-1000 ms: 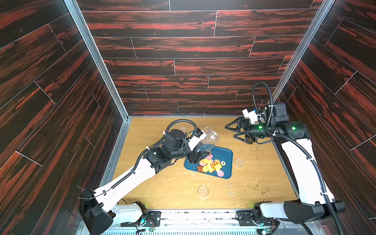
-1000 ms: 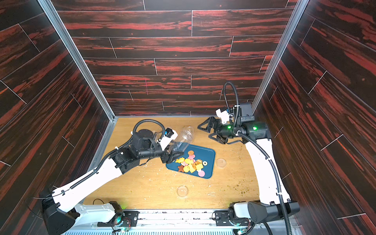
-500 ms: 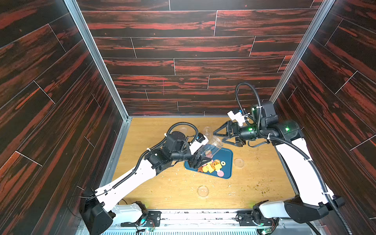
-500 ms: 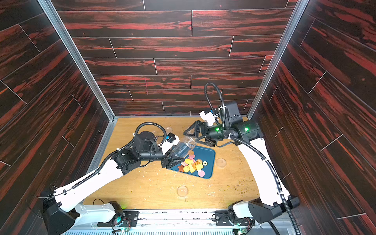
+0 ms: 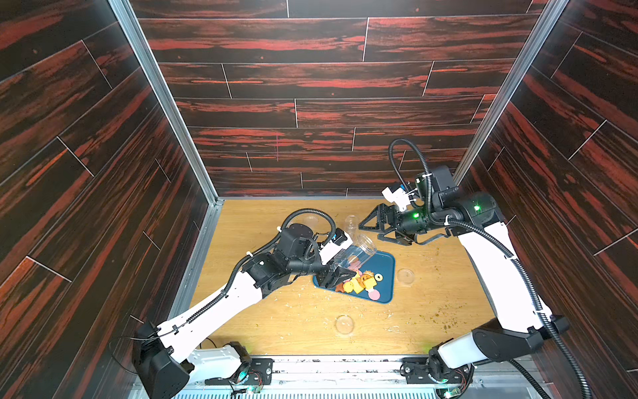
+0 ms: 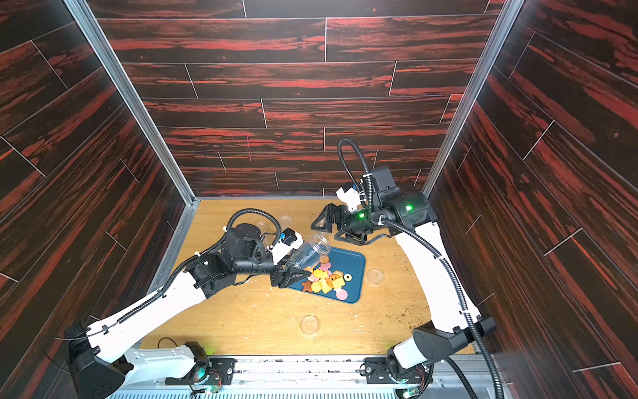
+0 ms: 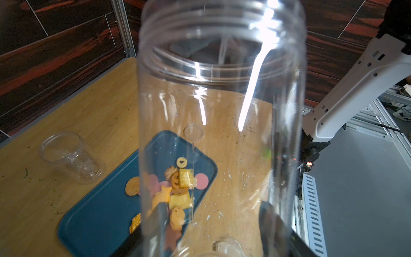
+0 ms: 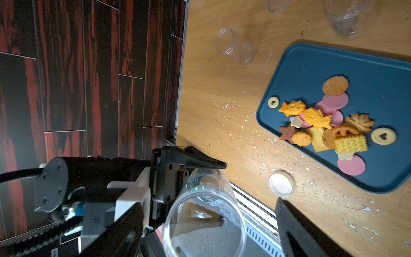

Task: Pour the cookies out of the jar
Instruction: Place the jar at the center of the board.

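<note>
Overhead, in both top views, the left gripper [image 5: 343, 273] clamps the base end of the clear jar [image 5: 355, 251]. The jar is tilted above the edge of the blue tray [image 5: 386, 267], its mouth raised toward the right gripper [image 5: 371, 232], whose jaws stand wide just beside that mouth. The cookies [image 5: 360, 284] lie heaped on the tray.

Left wrist view: the empty jar [image 7: 222, 133] fills the frame, with a dark finger [image 7: 278, 227] on each side. The cookies [image 7: 180, 180] show through it.

Right wrist view: the jar's open mouth [image 8: 204, 222] sits between the right gripper's spread fingers [image 8: 293, 227]. The cookies [image 8: 329, 124] rest on the tray [image 8: 378, 73], and a round clear lid [image 8: 280, 184] lies just beside it on the wooden table [image 8: 222, 89].
</note>
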Available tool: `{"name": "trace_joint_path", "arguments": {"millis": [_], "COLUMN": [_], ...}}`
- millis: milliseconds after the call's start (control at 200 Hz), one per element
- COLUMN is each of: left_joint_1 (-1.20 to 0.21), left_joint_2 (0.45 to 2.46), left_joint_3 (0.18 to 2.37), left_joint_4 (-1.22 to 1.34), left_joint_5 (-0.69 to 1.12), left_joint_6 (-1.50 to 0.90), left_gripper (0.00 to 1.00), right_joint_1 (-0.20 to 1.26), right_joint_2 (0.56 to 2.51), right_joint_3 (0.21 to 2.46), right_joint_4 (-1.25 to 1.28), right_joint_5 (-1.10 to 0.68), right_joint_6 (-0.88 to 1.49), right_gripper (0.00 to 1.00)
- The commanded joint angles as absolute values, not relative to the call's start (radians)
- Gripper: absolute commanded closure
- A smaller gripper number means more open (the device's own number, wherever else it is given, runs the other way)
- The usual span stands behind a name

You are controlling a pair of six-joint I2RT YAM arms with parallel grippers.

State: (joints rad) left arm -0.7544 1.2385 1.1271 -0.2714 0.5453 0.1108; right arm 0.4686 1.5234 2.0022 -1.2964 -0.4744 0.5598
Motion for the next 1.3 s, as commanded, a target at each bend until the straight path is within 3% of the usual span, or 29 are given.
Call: {"name": "trace_joint_path", "arguments": {"millis": [0, 581, 852, 1152, 1293], "left_joint_1": [-0.745, -0.731, -0.731, -0.730, -0.729], "left_joint_2": [1.213, 1.203, 1.193, 1.192, 1.190], "left_joint_3": [1.160, 1.156, 1.153, 1.156, 1.156], "left_joint_4": [-0.278, -0.293, -0.314, -0.336, -0.335], "left_joint_5": [0.555, 0.578, 0.579, 0.572, 0.568], "left_joint_6": [0.131, 0.151, 0.166, 0.186, 0.188], "left_gripper": [0.57, 0.57, 0.57, 0.57, 0.57], "right_joint_1": [0.490, 0.541, 0.542, 0.552, 0.557], "right_joint_2": [1.550, 1.563, 1.575, 1.576, 1.577], "right_joint_3": [2.017, 1.928, 1.928, 1.911, 1.893], "right_joint_4": [-1.356, -1.289, -1.273, -1.278, -1.276], "right_joint_5": [-0.457, -0.512, -0.530, -0.542, -0.561], "right_joint_6": [0.540, 0.563, 0.573, 0.573, 0.575], "right_gripper": [0.04, 0.04, 0.11, 0.10, 0.15]}}
